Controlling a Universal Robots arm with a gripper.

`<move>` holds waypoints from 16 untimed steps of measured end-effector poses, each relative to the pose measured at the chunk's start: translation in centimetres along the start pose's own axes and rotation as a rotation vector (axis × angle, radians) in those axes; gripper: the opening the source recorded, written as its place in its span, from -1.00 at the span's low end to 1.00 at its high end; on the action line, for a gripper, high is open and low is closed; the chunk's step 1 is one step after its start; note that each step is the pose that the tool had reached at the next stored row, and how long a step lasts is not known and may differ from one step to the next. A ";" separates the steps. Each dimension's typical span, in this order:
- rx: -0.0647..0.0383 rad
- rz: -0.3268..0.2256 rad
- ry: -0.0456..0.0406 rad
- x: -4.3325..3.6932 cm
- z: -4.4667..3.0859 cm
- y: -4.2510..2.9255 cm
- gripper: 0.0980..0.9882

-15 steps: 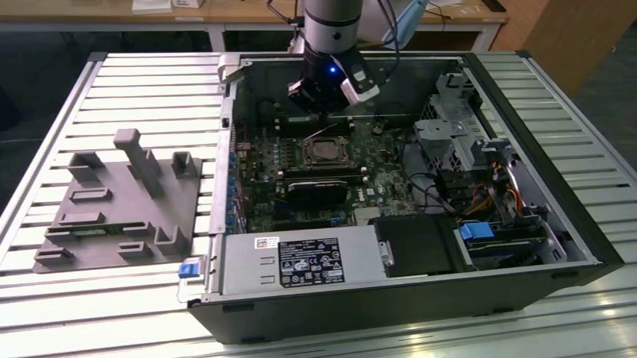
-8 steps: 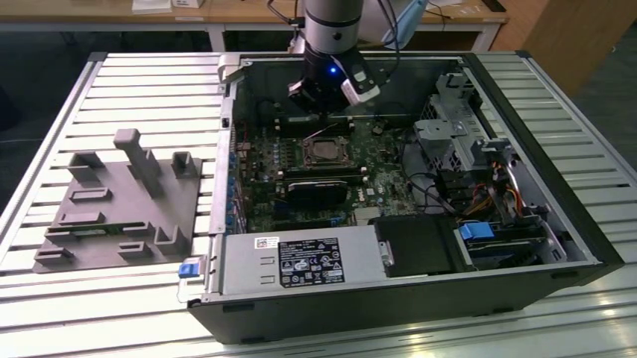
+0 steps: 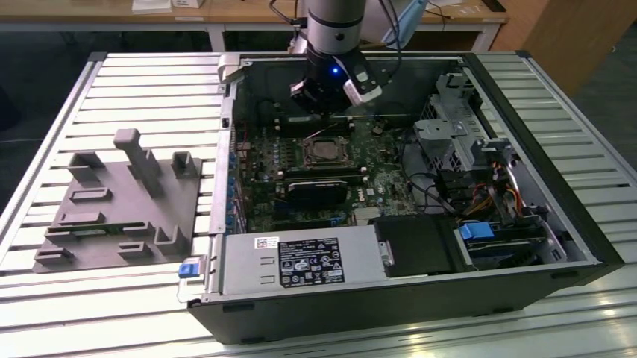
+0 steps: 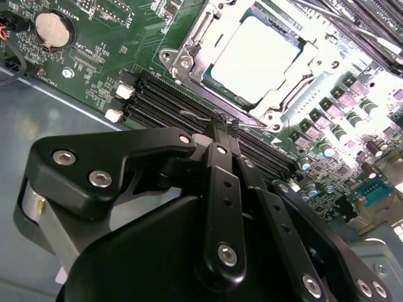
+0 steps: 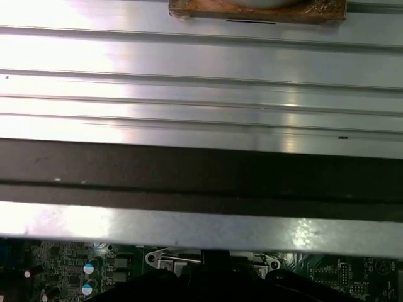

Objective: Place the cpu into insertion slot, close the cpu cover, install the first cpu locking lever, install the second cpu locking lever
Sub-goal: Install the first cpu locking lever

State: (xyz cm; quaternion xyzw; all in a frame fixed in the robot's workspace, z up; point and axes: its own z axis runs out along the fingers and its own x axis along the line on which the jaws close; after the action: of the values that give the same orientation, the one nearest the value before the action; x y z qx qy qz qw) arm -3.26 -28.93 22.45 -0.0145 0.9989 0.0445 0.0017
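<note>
The cpu [image 4: 258, 60] sits in the insertion slot [image 4: 178, 61], cpu cover [image 4: 200, 28] lowered. The claw [image 4: 220, 126], fingers pressed together and apparently empty, hovers at its edge. This looks like the lever step, needing exact tip placement.

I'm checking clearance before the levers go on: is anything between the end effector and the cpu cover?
Yes, a thin metal locking lever is. In the second wrist view the shut end effector hangs just short of the edge of the cover, above the memory slots; the cpu lies framed in its window.
</note>
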 end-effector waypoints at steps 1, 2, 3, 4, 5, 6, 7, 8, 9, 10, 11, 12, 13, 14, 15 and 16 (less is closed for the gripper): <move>0.000 0.000 0.0000 -0.04 0.02 0.01 -0.98; 0.000 0.000 0.0000 -0.07 0.05 0.02 -0.98; 0.000 0.000 0.0000 -0.09 0.07 0.03 -0.98; 0.000 0.000 0.0001 -0.13 0.10 0.04 -0.98; 0.000 0.000 0.0000 -0.17 0.13 0.05 -0.98; 0.000 0.000 0.0000 -0.21 0.16 0.07 -0.98; 0.000 0.000 -0.0001 -0.26 0.19 0.09 -0.98; 0.000 0.000 -0.0001 -0.30 0.23 0.10 -0.98; 0.000 0.000 0.0000 -0.34 0.26 0.12 -0.98; 0.000 0.000 0.0000 -0.39 0.31 0.13 -0.98; 0.000 0.000 0.0000 -0.45 0.35 0.13 -0.98; 0.000 0.001 0.0000 -0.53 0.40 0.14 -0.98; 0.000 0.001 -0.0001 -0.61 0.46 0.13 -0.98; 0.000 0.001 -0.0001 -0.67 0.52 0.13 -0.98; 0.000 0.001 -0.0001 -0.75 0.56 0.13 -0.98; 0.000 0.001 -0.0001 -0.82 0.61 0.12 -0.98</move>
State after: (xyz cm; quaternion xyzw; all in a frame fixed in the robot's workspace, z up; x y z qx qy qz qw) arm -2.44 -28.74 21.86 -0.0139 0.9989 0.0445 0.0017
